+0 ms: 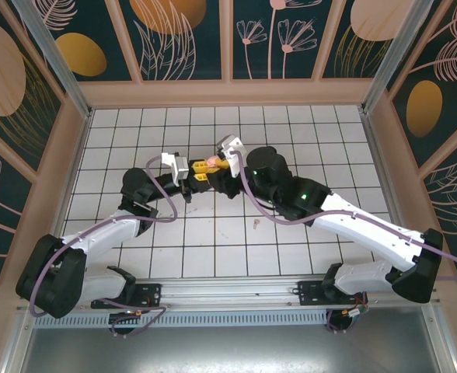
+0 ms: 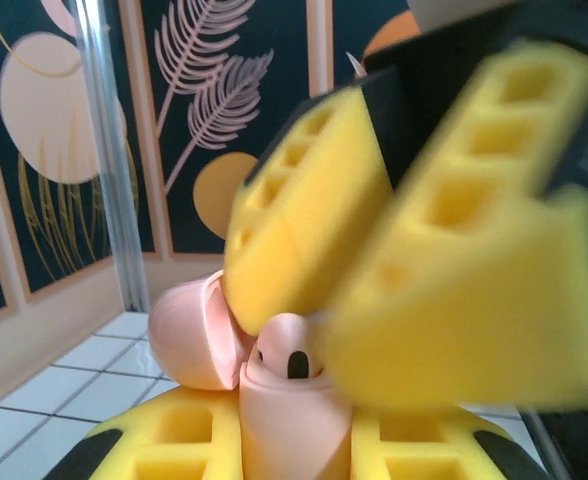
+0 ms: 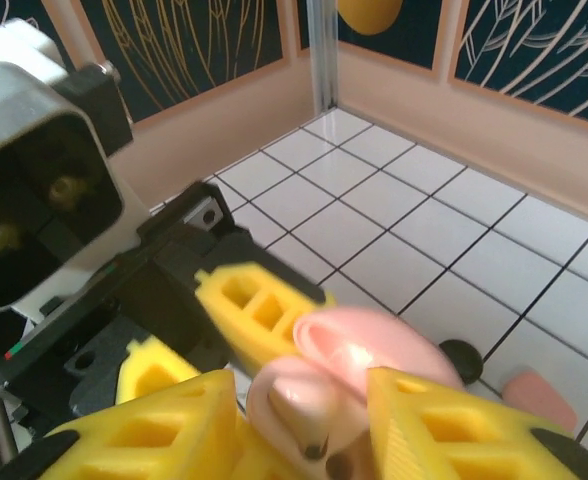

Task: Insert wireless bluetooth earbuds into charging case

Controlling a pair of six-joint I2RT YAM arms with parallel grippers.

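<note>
Centre of the top view, left claw (image 1: 200, 172) clamped the open pink charging case (image 2: 274, 420); right claw (image 1: 221, 164) was around a pink earbud (image 2: 292, 352) at its well, which probably needed a straight, gentle press

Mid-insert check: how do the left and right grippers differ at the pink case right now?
The left gripper is shut on the pink case, low on its body; the right gripper straddles its open mouth. The left gripper's grip is plain, while whether the right gripper pinches anything cannot be told. Both carry yellow cut-out fingers and meet above the tiled table.
</note>
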